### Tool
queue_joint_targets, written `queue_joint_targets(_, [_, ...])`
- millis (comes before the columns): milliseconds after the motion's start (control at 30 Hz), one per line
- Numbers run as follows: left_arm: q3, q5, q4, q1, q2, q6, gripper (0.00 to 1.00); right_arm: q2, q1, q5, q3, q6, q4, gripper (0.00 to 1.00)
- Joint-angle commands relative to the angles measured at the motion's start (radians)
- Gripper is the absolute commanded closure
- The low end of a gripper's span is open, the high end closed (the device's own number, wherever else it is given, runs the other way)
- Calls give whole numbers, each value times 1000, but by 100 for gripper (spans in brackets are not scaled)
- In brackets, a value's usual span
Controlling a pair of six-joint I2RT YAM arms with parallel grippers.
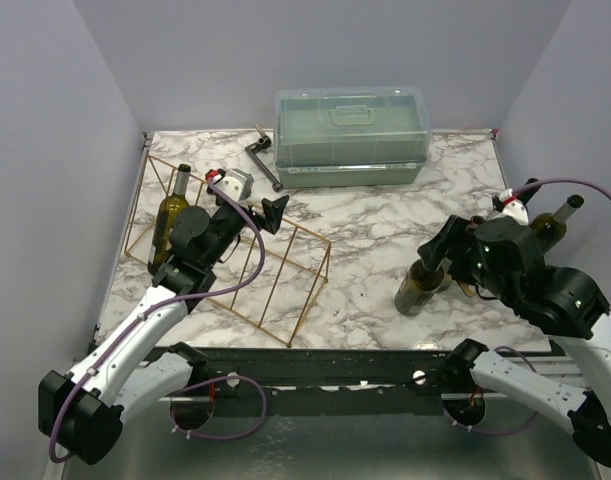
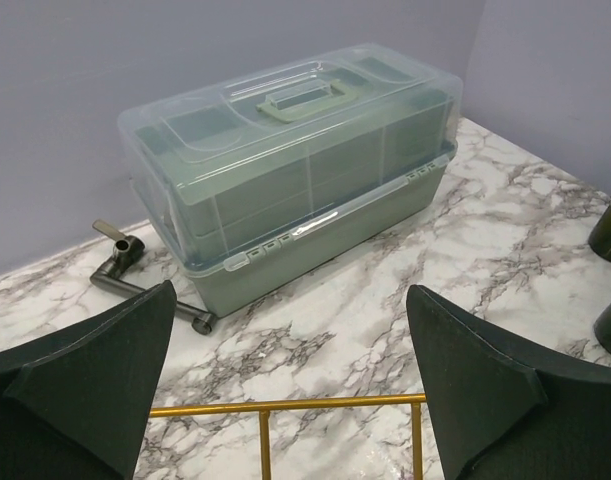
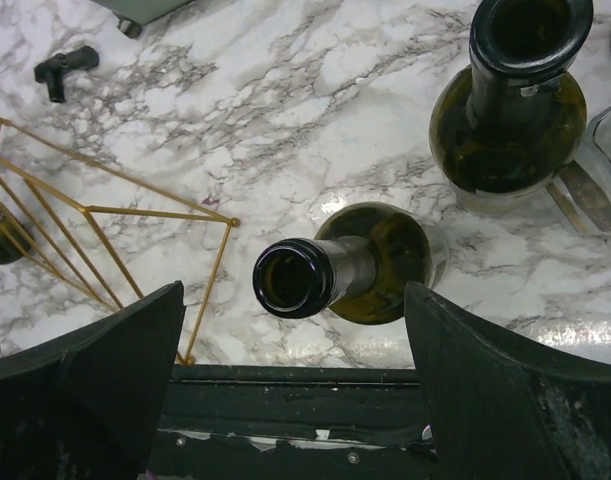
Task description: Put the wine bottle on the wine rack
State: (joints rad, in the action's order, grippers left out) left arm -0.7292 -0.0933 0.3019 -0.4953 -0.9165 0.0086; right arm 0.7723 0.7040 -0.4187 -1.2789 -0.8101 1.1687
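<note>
A dark green wine bottle (image 1: 419, 288) stands upright on the marble table right of centre, its open mouth (image 3: 293, 278) facing my right wrist camera. My right gripper (image 3: 295, 345) is open, one finger on each side of the neck with a gap at both sides. The gold wire wine rack (image 1: 275, 275) lies on the left of the table, and one bottle (image 1: 171, 213) rests in its far end. Above the rack's middle my left gripper (image 1: 251, 198) hangs open and empty, over a gold bar (image 2: 285, 405).
A translucent green lidded box (image 1: 351, 135) stands at the back centre, with a black crank-like tool (image 1: 263, 163) lying to its left. Another upright bottle (image 1: 550, 226) stands near the right edge, close behind my right arm. Purple walls enclose the table.
</note>
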Motion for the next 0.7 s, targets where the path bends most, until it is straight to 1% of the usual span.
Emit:
queue_joint_targets(0, [-32,46,-18,-9,7,27,1,31,4,-51,37,-50,6,8])
queue_joint_targets(233, [-32,52,-21,-18,16,40,1,71,5,-108,63,-50,18,12])
queue_joint_targets(367, [-32,56,-24,-22,16,44,1,78,4,-136,82,-39,14,13])
queue_joint_targets(667, [-27,27,-25,-36,9,62,1,64,5,-123,184,1,-84,14])
